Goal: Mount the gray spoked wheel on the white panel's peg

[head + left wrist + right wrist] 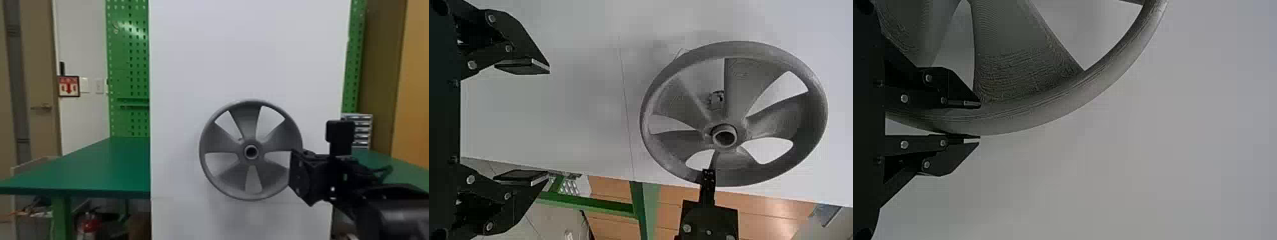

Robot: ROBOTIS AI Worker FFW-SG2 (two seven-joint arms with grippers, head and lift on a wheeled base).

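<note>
- The white panel (pixel 191 63) stands upright before me and takes up the middle of my head view.
- The green table (pixel 95 172) spreads to the panel's left, with more green tabletop past its right edge.
- The green perforated board (pixel 127 63) rises upright at the back of the table, to the panel's left.
- The gray spoked wheel (pixel 220 137) is upright in front of the lower part of the panel, its face toward my head camera. I cannot tell whether it sits on the peg.
- My right tool (pixel 295 175) has the wheel by the right side of its rim. In my right wrist view, the tool's (pixel 979 121) two fingers are drawn in narrow, one on each side of the rim.
- My left tool (pixel 549 122) is spread wide, its fingers well apart with nothing between them, near the wheel.
- The round hub (pixel 251 144) at the wheel's middle has a dark hole.
- A small dark fitting (pixel 716 100) shows through a gap between spokes, behind the wheel.
</note>
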